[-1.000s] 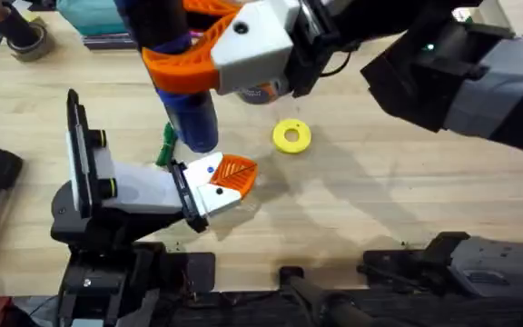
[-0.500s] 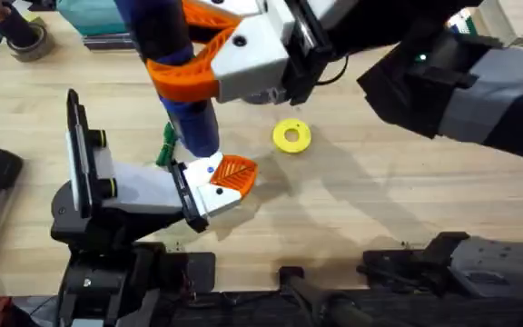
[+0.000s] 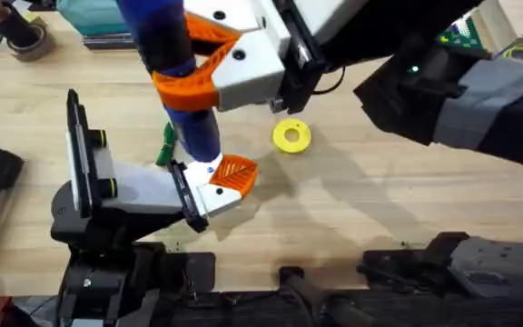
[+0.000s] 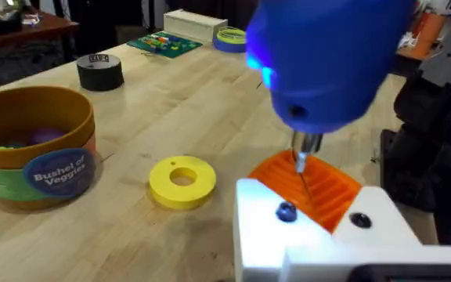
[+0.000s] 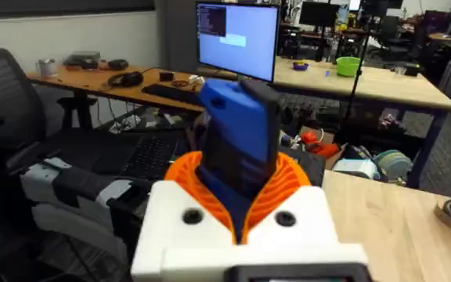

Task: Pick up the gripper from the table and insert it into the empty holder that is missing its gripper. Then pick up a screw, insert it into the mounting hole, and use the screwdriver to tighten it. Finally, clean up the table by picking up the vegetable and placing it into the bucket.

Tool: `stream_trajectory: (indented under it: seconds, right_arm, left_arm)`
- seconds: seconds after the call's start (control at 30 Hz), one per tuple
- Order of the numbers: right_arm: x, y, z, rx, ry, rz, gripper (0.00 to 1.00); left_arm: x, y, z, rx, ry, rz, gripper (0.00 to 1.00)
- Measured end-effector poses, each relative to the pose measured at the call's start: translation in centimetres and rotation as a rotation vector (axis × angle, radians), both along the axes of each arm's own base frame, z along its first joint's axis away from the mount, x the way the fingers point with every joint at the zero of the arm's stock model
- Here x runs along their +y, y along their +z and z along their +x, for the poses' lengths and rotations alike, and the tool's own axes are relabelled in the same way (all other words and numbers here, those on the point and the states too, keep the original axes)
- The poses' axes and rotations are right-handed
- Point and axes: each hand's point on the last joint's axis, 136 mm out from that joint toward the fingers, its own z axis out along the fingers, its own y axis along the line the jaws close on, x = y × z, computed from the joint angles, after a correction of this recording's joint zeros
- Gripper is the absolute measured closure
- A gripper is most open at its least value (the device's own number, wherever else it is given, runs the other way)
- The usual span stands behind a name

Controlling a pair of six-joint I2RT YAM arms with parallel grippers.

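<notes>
**A:** Screwdriver first: where does it stand?

**B:** The blue pen-shaped electric screwdriver (image 3: 189,109) stands nearly upright over the table, clamped between the white fingers with orange ribbed pads of the right gripper (image 3: 202,64). The right wrist view shows those pads (image 5: 284,184) pressed against both sides of its blue body (image 5: 237,137).

**A:** And its bit?

**B:** In the left wrist view the thin metal bit (image 4: 302,168) points down at the small orange ribbed plastic wedge (image 4: 312,188), which sits in the white angular plastic finger block (image 4: 319,243) of the left arm. A small dark screw head (image 4: 286,211) shows in the white block just beside the bit; whether the tip touches the wedge I cannot tell.

**A:** The left gripper (image 3: 221,186)?

**B:** It lies low over the wooden table (image 3: 379,209), with the wedge at its tip. Its fingers are shut.

**A:** The other items?

**B:** The small green toy vegetable (image 3: 166,145) lies on the table just behind the screwdriver, partly hidden. The yellow ring-shaped disc (image 3: 291,136) lies near the wedge. The yellow-orange cylindrical tub with a dark blue label band (image 4: 34,149) stands beyond the disc, coloured toys inside. A black tape roll (image 4: 100,72) sits farther off.
</notes>
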Motion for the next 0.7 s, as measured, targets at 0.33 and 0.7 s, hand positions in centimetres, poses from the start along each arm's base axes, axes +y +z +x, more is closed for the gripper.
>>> stream_trajectory:
  seconds: [0.33,0.7]
  right_arm:
    - [0.0,-0.6,0.0,0.010,-0.002,-0.008,0.977]
    - [0.6,-1.0,-0.5,0.011,0.009,-0.009,0.977]
  left_arm:
    - [0.0,0.0,0.0,0.000,0.000,0.000,0.996]
    - [0.0,0.0,0.0,0.000,0.000,0.000,0.996]
